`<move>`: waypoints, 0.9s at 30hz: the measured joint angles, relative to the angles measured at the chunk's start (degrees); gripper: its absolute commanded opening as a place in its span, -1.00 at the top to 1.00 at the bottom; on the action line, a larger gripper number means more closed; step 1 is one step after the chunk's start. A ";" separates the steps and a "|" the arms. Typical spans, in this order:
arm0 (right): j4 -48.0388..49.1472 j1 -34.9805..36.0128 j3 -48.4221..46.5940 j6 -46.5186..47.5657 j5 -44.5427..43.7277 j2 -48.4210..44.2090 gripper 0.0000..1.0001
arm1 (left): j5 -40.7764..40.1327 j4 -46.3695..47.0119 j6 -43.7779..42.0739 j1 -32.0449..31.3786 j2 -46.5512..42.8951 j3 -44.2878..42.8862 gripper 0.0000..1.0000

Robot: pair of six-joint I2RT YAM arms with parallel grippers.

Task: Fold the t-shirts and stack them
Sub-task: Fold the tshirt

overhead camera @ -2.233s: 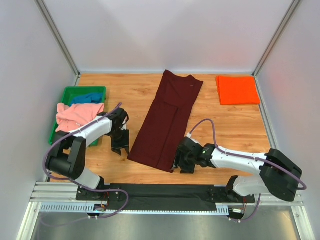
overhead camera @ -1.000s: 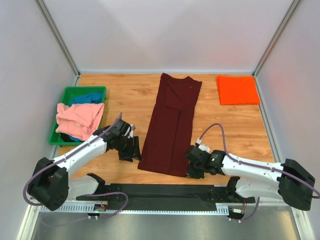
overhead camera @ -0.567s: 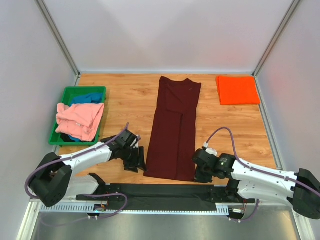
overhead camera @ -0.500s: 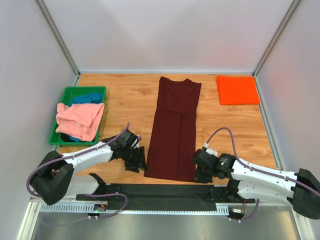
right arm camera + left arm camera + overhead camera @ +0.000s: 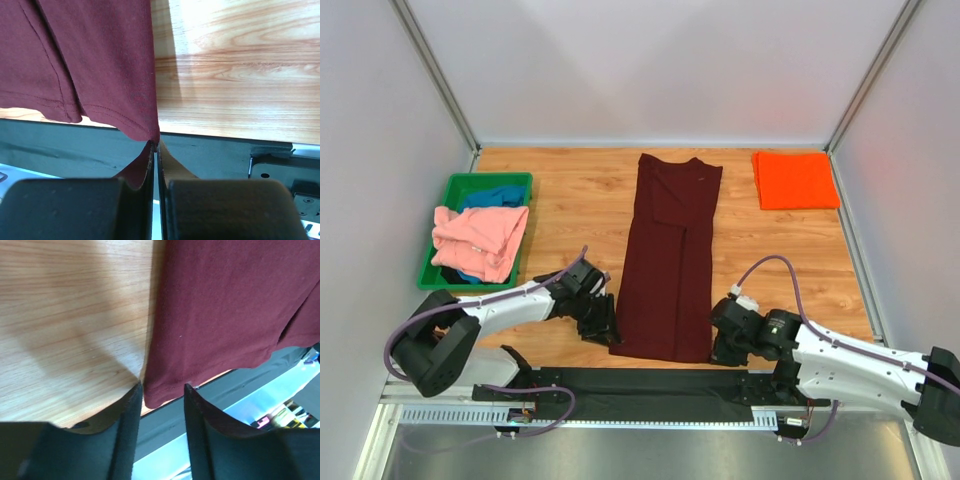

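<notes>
The dark maroon t-shirt lies as a long narrow strip down the middle of the table. My right gripper is shut on its near right corner, and the cloth runs into the shut tips. My left gripper is at the near left corner; its jaws stand apart with the hem corner between the tips. A folded orange t-shirt lies at the back right. A salmon-pink t-shirt is heaped over a blue one.
The green tray at the left holds the pink and blue shirts. A black strip and a metal rail run along the table's near edge, just below both grippers. White walls close in the sides and back.
The shirt's near end has swung right and now lies straight. Both grippers have moved toward the near edge. The left jaws have narrowed around the near left corner.
</notes>
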State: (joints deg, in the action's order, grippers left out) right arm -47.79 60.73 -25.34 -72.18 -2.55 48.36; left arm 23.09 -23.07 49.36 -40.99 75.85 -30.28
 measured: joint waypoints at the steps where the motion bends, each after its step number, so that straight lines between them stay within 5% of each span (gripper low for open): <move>1: -0.15 0.00 0.04 0.00 -0.02 -0.28 0.99 | -0.04 0.11 0.31 -0.37 0.11 0.02 0.14; 7: -1.73 0.00 0.07 0.00 -0.37 -0.92 0.99 | -1.73 0.02 2.01 -2.84 0.98 0.20 1.00; 27: -13.51 0.87 -9.73 2.21 -5.75 0.39 0.99 | -7.13 -7.32 9.60 -9.70 -5.97 -2.38 1.00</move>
State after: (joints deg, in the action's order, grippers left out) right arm -61.30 61.60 -35.07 -69.97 -8.29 48.75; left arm 15.97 -30.39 58.96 -50.70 69.89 -32.67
